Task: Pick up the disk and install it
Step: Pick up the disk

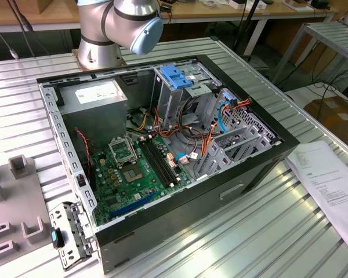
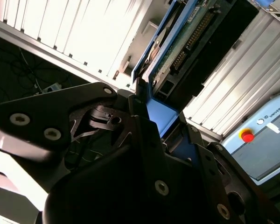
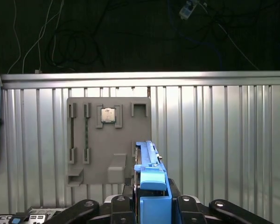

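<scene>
Gripper [image 3: 152, 205] jaws stood narrow, clamped on the blue carrier frame of the disk [image 3: 148, 163], as seen in both wrist views. The disk stood on edge between the fingers [image 2: 139, 100], its long axis running straight out from the tool. Beyond it, the first wrist view showed the ribbed aluminium table [image 3: 224, 140] and a grey fixture plate [image 3: 93, 154] carrying a processor chip [image 3: 108, 115]. In the exterior view, the open computer case [image 1: 180, 223] held the upright drive cage [image 1: 168, 98] with its blue tab [image 1: 177, 75]. Which way the cage lay from the tool could not be determined.

Frame of the disk [image 3: 151, 179] seems smooth plastic; the table [image 3: 224, 140] is shiny ribbed metal.
</scene>
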You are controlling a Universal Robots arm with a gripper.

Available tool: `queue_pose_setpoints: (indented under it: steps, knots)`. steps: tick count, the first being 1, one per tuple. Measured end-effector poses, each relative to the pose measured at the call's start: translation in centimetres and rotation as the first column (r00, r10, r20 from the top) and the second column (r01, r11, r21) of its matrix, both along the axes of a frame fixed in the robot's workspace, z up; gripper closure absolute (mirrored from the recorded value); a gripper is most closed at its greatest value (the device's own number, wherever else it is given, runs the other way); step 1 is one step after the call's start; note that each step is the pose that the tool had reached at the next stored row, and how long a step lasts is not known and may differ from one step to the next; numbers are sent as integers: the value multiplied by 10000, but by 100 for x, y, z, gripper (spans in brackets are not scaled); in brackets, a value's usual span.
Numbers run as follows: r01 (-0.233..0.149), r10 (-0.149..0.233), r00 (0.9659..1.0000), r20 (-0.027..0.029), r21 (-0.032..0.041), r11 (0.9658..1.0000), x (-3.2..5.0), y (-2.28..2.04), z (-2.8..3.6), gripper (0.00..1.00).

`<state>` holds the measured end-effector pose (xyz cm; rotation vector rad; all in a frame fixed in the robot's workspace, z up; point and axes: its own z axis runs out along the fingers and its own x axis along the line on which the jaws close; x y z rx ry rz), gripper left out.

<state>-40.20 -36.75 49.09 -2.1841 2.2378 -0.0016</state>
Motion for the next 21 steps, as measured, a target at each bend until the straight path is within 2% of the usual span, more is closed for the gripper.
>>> queue_pose_setpoints:
  steps: [2, 21]
  knots:
    - [0, 0, 10000, 0, 0, 10000, 59, 0, 0, 63]
    - [0, 0, 10000, 0, 0, 10000, 435, 0, 0, 63]
